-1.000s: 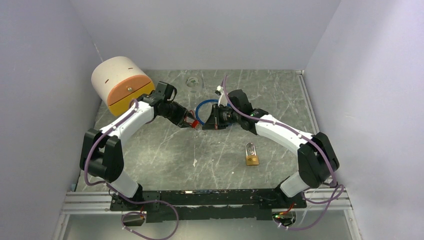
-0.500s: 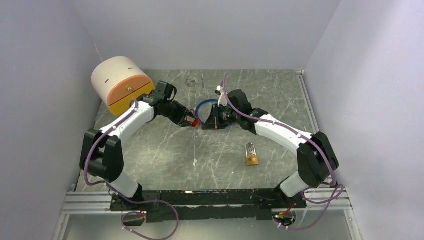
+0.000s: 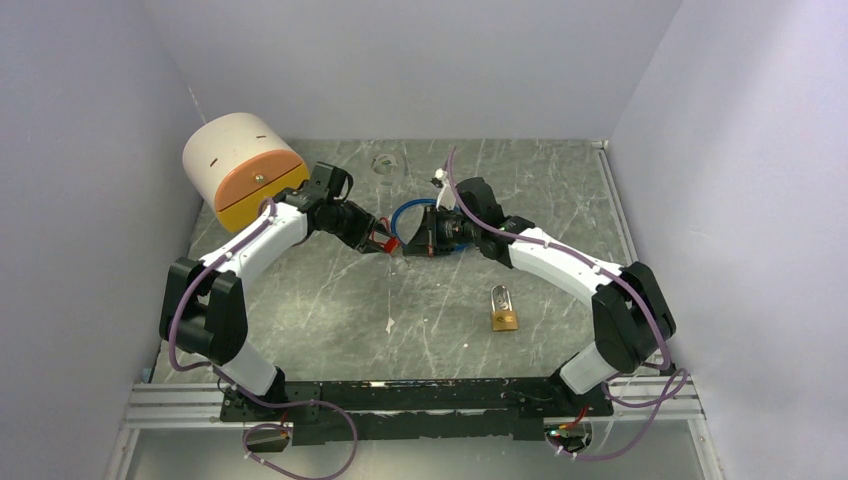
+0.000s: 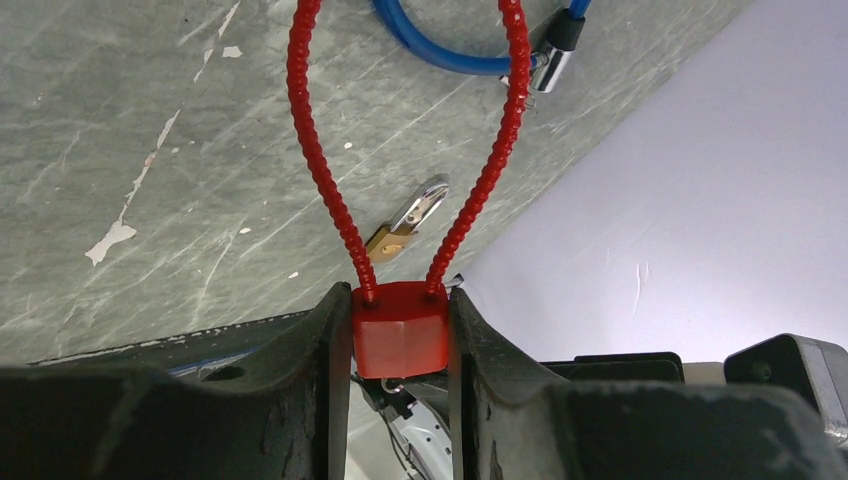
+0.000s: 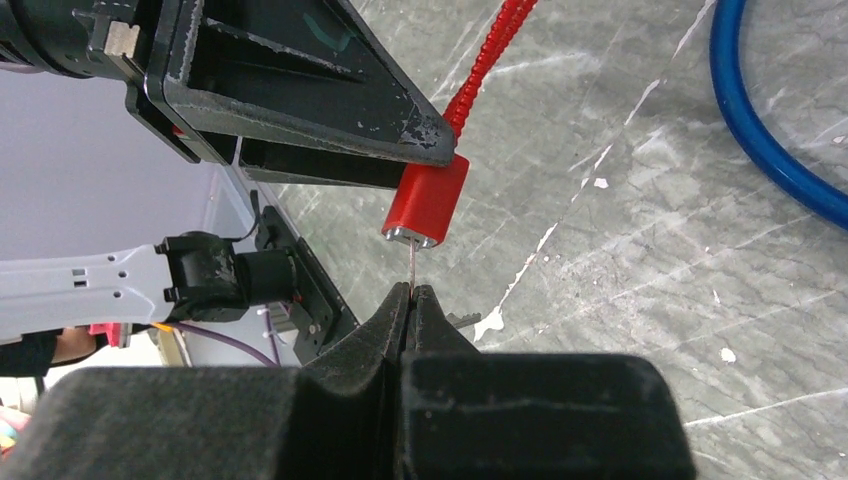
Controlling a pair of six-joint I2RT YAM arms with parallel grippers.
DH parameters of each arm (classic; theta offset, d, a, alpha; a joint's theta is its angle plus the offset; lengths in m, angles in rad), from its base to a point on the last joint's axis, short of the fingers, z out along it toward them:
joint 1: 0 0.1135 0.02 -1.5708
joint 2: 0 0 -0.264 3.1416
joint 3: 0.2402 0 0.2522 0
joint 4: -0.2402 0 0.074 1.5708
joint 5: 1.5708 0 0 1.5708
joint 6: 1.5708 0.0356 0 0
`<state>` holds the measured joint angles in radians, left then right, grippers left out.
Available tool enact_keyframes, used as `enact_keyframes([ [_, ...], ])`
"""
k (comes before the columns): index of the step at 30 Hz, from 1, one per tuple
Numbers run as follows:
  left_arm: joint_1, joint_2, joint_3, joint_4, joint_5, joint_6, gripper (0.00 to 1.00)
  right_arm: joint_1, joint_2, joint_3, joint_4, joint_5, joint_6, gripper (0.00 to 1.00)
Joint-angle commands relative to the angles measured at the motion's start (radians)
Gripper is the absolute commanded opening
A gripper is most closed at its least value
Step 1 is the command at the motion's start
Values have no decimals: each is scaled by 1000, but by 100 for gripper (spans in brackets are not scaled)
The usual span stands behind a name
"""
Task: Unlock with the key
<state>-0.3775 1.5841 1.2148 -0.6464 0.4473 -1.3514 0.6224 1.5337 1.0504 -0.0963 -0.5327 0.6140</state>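
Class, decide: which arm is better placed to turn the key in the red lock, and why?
Right. The right gripper pinches the key, whose tip meets the keyhole end of the red lock. The left gripper merely clamps the lock body.

The left end effector is clamping the body of a red cable lock between its two dark fingers, with the lock's ribbed red loop reaching up over the grey marbled desk. A blue cable is lying just past the loop's top, and a brass padlock is showing through the loop, resting on the desk near a pale wall
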Motion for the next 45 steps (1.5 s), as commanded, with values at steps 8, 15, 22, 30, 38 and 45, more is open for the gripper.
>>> enact_keyframes([
  [8, -1, -42, -12, 48, 28, -22, 3, -7, 48, 96, -9, 50, 27, 0],
  [15, -1, -45, -18, 59, 24, -34, 3, -7, 87, 143, -98, 106, 48, 0],
  [22, -1, -56, -30, 76, 20, -66, 2, -6, 124, 181, -118, 137, 103, 0],
  [30, -2, -54, -28, 91, 30, -89, 3, 14, 177, 247, -128, 161, 137, 0],
  [38, -1, -53, -25, 108, 75, -110, 3, 45, 192, 249, -71, 175, 88, 0],
  [45, -1, -56, -28, 132, 126, -117, 3, 41, 179, 224, -22, 163, -18, 0],
])
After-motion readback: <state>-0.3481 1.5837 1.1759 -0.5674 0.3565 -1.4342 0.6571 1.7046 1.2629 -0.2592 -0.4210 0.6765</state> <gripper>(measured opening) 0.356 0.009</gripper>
